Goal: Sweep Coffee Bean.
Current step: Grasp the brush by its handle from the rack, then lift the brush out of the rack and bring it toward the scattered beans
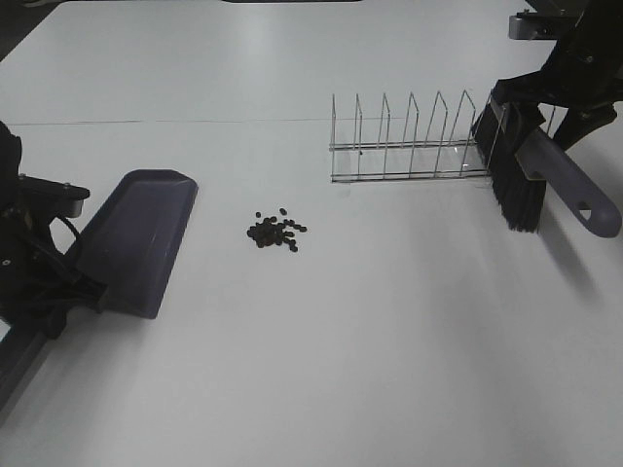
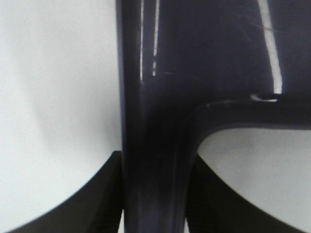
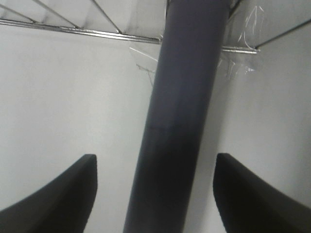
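The coffee beans (image 1: 275,232) lie in a small dark cluster on the white table (image 1: 389,341), a little right of the dustpan. The dark purple-grey dustpan (image 1: 136,238) lies flat at the left, its mouth toward the far side. My left gripper (image 1: 68,280) is shut on its handle (image 2: 155,145); both fingers press the handle in the left wrist view. The brush, with black bristles (image 1: 516,190) and a grey handle (image 1: 574,195), leans at the right end of a wire rack. My right gripper (image 1: 541,119) is open, its fingers (image 3: 73,194) straddling the handle (image 3: 180,121) with gaps on both sides.
A wire rack (image 1: 409,146) with several upright dividers stands at the back right; its rails show in the right wrist view (image 3: 73,28), with a piece of clear tape (image 3: 238,63). The table's far left corner edge (image 1: 19,39) is in view.
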`<state>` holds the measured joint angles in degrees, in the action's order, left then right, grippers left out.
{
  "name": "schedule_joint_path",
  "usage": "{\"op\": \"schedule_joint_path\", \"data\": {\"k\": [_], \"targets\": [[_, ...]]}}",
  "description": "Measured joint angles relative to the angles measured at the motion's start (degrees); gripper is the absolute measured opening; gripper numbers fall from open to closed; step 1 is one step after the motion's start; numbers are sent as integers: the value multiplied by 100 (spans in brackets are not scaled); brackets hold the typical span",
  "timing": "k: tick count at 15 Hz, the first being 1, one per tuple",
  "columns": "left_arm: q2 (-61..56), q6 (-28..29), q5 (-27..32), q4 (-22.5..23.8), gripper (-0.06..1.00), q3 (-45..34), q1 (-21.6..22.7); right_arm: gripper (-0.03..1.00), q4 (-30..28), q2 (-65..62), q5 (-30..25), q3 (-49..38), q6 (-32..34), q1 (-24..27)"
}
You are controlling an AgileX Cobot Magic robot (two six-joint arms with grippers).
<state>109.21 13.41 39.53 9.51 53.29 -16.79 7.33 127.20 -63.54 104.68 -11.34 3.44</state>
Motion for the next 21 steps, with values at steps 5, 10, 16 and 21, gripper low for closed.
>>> {"op": "schedule_joint_path", "data": {"k": [5,10,16,21], "targets": [[0,0,0,0,33,0,0,56,6,269,327,0,0,0],[0,0,0,0,33,0,0,32,-120,269,166,0,201,23],[0,-11,0,0,33,0,0,32,-321,-395,-57,0,453,11],[0,-11,0,-17,33,0,0,32,-458,-1673,-413,0,453,11]]}}
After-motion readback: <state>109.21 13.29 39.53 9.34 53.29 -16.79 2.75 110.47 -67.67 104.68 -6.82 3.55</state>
